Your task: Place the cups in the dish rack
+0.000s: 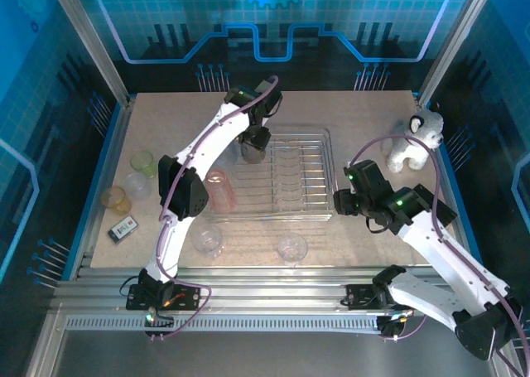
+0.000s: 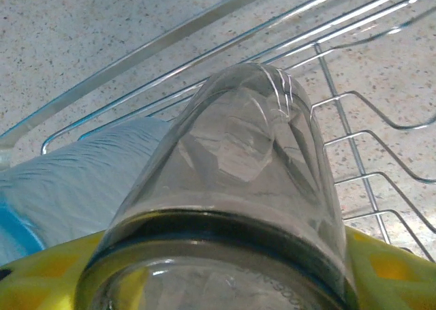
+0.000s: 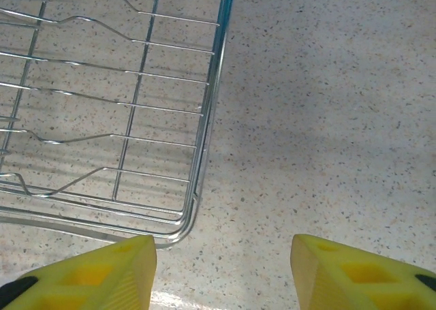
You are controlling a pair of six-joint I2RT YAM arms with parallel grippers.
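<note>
Cup (image 2: 238,180), smoky, clamped in left gripper (image 1: 253,141) over dish rack (image 1: 330,178), 11 o'clock corner. Risk: released w/ apparent tilt, it catches a wire & topples. Right gripper (image 3: 223,272) half open at rack's 4 o'clock.

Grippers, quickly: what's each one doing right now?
Left gripper: closed on a smoky cup over the dish rack.
Right gripper: open, holding nothing.
</note>
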